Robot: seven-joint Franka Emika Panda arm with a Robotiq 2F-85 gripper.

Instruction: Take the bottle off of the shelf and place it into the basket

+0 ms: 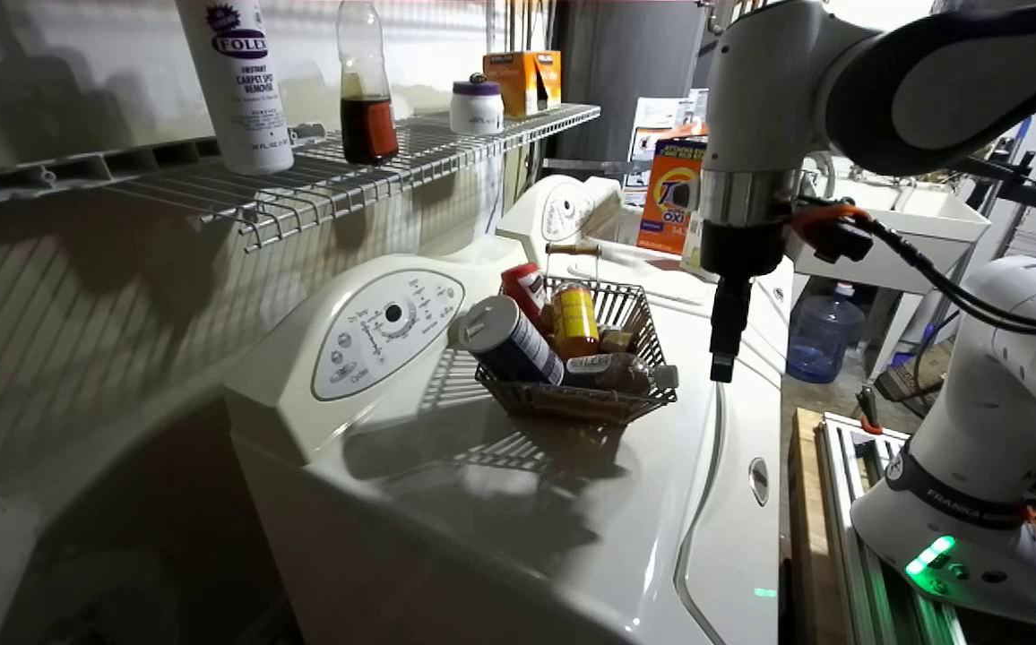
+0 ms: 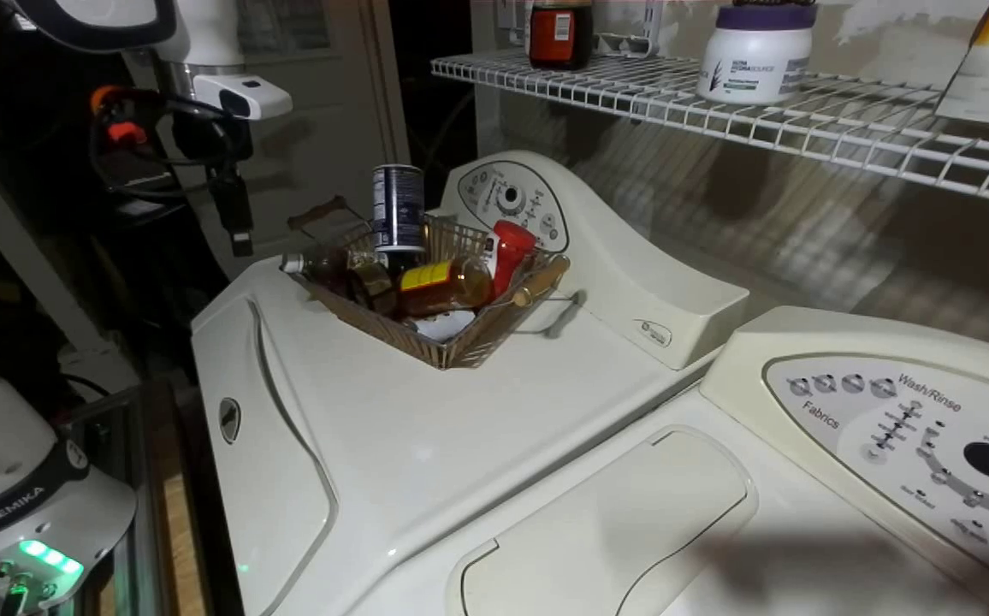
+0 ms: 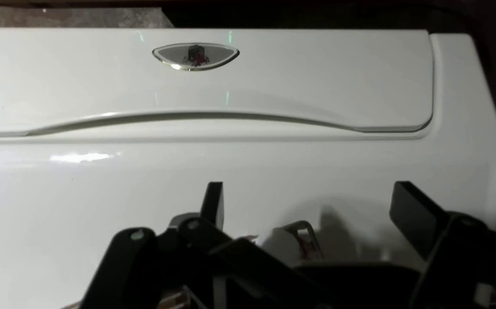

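Observation:
The bottle [image 1: 369, 116], with dark red-brown liquid below and a clear neck, stands upright on the white wire shelf [image 1: 446, 163]. In an exterior view only the lower part of the bottle [image 2: 559, 34] shows on the shelf [image 2: 854, 145]. The wire basket [image 1: 563, 408] sits on the white dryer and also shows in an exterior view [image 2: 387, 329]; it holds several containers. My gripper [image 1: 722, 367] hangs pointing down above the dryer's front, beside the basket, away from the shelf. In the wrist view the gripper [image 3: 308, 199] is open and empty; the bottle is out of view.
A white Folex bottle [image 1: 245, 98], a white jar [image 1: 477, 107] and an orange box [image 1: 518, 82] stand on the shelf. In the basket, a dark canister [image 1: 511, 340] and a clear-capped bottle [image 1: 612, 373] stick out. The basket's wooden handle [image 1: 572, 251] is up.

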